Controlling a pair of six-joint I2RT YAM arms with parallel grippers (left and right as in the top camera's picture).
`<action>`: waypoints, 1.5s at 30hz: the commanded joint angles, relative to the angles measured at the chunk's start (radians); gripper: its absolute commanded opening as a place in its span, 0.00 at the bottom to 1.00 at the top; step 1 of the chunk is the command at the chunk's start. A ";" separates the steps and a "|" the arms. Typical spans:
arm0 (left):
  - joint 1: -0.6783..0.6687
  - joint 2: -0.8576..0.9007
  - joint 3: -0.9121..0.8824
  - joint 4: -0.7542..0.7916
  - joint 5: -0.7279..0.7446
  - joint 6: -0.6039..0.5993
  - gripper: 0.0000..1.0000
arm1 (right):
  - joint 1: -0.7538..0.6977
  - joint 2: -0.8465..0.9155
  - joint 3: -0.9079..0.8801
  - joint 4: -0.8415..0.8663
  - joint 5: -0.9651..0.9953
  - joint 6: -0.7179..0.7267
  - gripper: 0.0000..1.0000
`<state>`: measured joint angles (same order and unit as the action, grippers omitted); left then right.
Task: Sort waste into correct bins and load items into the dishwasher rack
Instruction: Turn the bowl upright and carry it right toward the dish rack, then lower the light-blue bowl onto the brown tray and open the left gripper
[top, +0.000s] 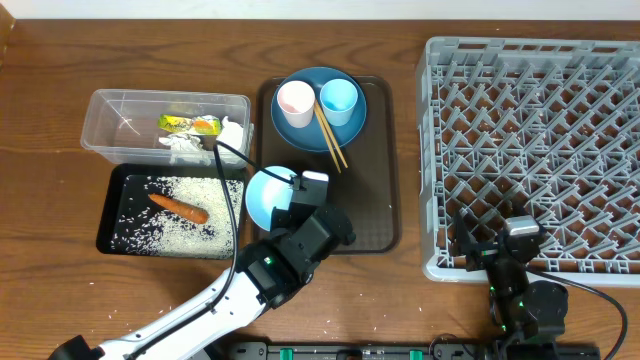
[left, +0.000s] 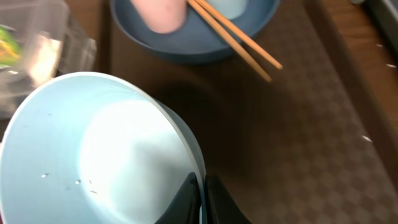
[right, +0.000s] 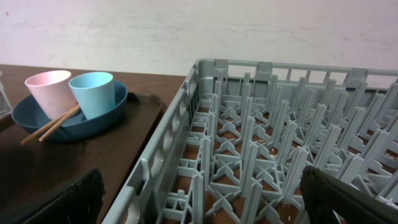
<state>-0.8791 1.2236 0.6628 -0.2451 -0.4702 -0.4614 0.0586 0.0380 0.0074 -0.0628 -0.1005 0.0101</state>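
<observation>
My left gripper (top: 290, 200) is shut on the rim of the light blue bowl (top: 263, 196), held tilted at the brown tray's left edge beside the black tray; in the left wrist view the fingers (left: 202, 199) pinch the bowl (left: 93, 155). The blue plate (top: 318, 108) holds the pinkish-white cup (top: 295, 103), the light blue cup (top: 339, 99) and the chopsticks (top: 331, 137). The black tray (top: 112, 220) holds rice (top: 185, 190) and the carrot (top: 180, 207). The clear tub (top: 110, 125) holds the yellow-green wrapper (top: 185, 124) and white paper (top: 232, 133). My right gripper (top: 497, 245) is open at the rack's (top: 540, 140) front left corner.
The brown serving tray (top: 375, 190) lies between the bins and the rack. In the right wrist view the rack's wall (right: 168, 155) is directly ahead between my fingers (right: 199, 199), with the plate (right: 68, 118) and both cups to the left. A black cable (top: 240, 155) crosses the bowl.
</observation>
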 joint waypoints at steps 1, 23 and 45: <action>-0.002 0.013 0.022 0.004 0.066 -0.034 0.07 | 0.006 -0.006 -0.002 -0.003 -0.001 -0.011 0.99; -0.003 0.168 0.022 0.095 0.205 -0.090 0.17 | 0.006 -0.006 -0.002 -0.003 -0.001 -0.011 0.99; -0.003 0.056 0.022 0.068 0.191 -0.012 0.34 | 0.006 -0.006 -0.002 -0.003 -0.001 -0.011 0.99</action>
<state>-0.8791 1.3090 0.6628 -0.1650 -0.2646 -0.5053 0.0586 0.0380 0.0074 -0.0628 -0.1009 0.0101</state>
